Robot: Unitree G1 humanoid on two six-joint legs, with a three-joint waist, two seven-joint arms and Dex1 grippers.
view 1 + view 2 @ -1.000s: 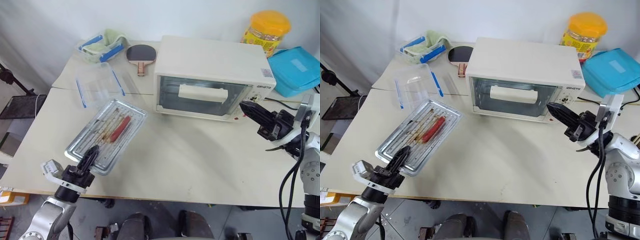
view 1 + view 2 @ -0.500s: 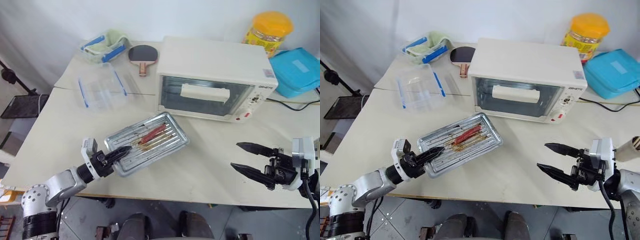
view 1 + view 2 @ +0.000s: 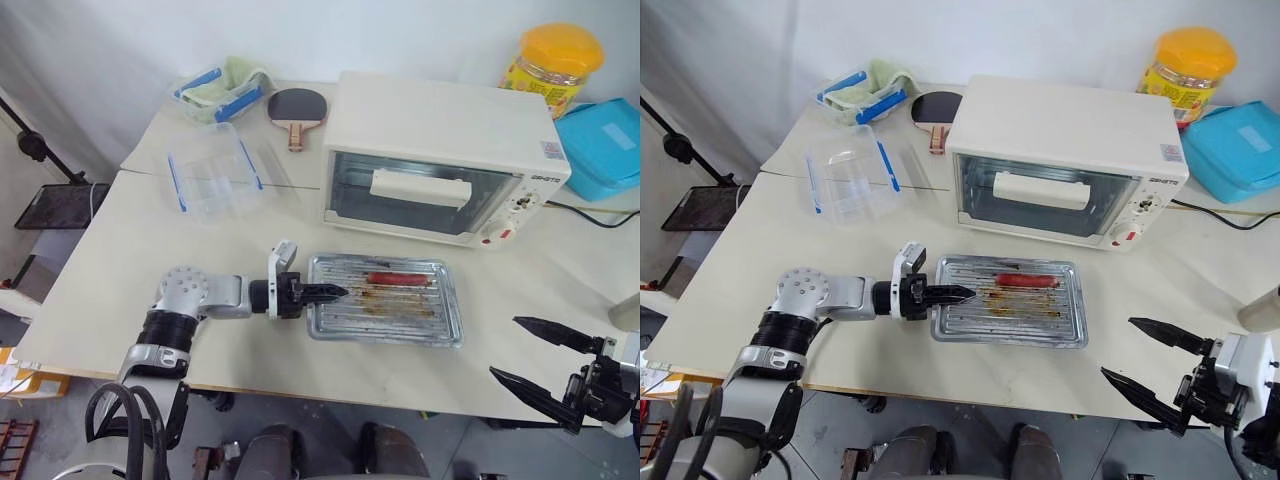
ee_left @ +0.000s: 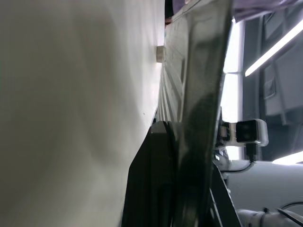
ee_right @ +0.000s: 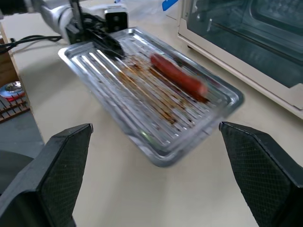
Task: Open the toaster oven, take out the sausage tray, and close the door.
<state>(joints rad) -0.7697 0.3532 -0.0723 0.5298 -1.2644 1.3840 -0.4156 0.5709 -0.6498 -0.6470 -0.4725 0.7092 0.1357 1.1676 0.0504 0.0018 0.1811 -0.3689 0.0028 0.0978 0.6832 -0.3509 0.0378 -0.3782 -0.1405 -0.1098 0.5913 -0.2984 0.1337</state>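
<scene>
Since the heaviest piece sets the scene, the lines run from the biggest thing down:

Counter (image 3: 120,300): pale and flat; it carries everything here; the open stretch in front of the oven is where the tray lies.

Toaster oven (image 3: 440,130): boxy, cream-white, at the back of the counter; likely heavy enough to stay put when its front is pushed, though that is a judgement only.

Door (image 3: 420,195): clear glass with a long cream bar handle (image 3: 420,186); it stands upright against the oven's front, so it looks shut; glass is breakable, and the stiff bar is the sensible place to press or pull.

Sausage tray (image 3: 385,312): shiny, shallow metal, out of the oven and just in front of the door; thin and rigid, probably light; greasy brown streaks suggest a slick floor, so the raised rim at a short end is the better hold; taken at one end it will want to droop and tip.

Left pincer (image 3: 318,292): clamped on the tray's left short rim; the left wrist view shows the rim pinched between its fingers (image 4: 151,189).

Right pincer (image 3: 545,362): spread wide with nothing in it, near the counter's front edge, well apart from the tray.

Sausage (image 3: 398,278): red, lying loose along the tray's far side; round, so apt to roll if the tray tilts.
</scene>
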